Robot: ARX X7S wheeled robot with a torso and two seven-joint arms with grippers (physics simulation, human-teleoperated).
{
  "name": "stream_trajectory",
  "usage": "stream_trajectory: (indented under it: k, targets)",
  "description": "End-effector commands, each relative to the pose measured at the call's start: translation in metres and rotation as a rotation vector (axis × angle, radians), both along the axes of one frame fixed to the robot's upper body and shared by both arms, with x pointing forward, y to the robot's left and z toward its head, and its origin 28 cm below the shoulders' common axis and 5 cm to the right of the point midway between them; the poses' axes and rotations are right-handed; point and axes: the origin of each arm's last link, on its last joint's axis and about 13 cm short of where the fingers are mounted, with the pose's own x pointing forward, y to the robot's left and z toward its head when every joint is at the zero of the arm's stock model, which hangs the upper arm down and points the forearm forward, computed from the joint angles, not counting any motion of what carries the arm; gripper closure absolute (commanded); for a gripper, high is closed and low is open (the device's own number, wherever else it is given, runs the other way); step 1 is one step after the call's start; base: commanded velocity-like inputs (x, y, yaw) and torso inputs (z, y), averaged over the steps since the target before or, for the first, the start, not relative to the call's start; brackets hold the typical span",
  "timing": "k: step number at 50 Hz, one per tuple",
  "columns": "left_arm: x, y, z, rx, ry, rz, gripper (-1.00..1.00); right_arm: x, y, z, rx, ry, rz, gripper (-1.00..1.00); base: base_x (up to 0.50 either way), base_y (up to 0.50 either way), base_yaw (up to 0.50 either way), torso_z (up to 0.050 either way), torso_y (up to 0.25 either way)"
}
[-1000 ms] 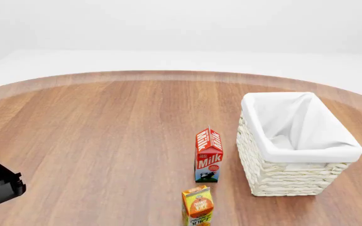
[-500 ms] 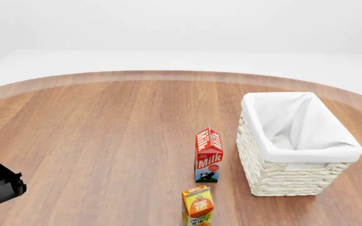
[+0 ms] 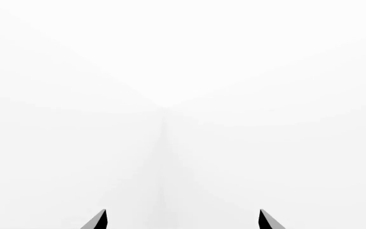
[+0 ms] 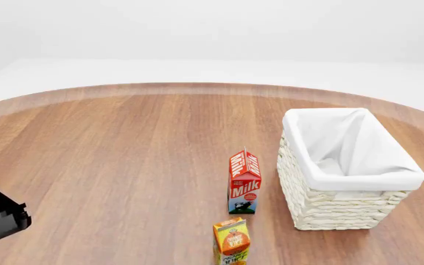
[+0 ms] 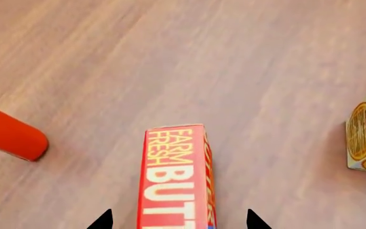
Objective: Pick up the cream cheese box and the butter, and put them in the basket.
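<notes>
Hovering over the butter [image 5: 175, 179] at lower centre of the right wrist view, with the right end effector [image 5: 177, 222] spread, one tip each side, nothing clamped, seemingly lined up for a grasp. Lying flat on the worktop [image 5: 189, 67], long axis running up-frame, lettering reading along it. Left end effector [image 3: 181, 220] likewise apart, facing blank white. Basket [image 4: 348, 168] at right of head view; cream cheese box unseen.

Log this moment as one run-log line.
right gripper: open, straddling butter | left gripper: open, empty | basket: empty | cream cheese box: unseen
</notes>
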Motion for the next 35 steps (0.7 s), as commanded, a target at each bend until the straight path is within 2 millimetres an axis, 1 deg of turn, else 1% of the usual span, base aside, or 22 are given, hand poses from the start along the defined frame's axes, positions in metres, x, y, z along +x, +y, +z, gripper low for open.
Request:
stream_trajectory:
  k: [1,35]
  targets:
    - [-0.0010,0.0024,0.0002,0.003,-0.005,0.016,-1.00,0.0047,0.0038,-0.0071,0.028,0.001,0.004,-1.00,0.00,0.00,0.00,0.000,0.000]
    - [-0.0004,0.0030,-0.0004,-0.001,-0.006,0.018,-1.00,0.0032,0.0030,-0.0091,0.015,0.017,0.017,-1.00,0.00,0.00,0.00,0.000,0.000]
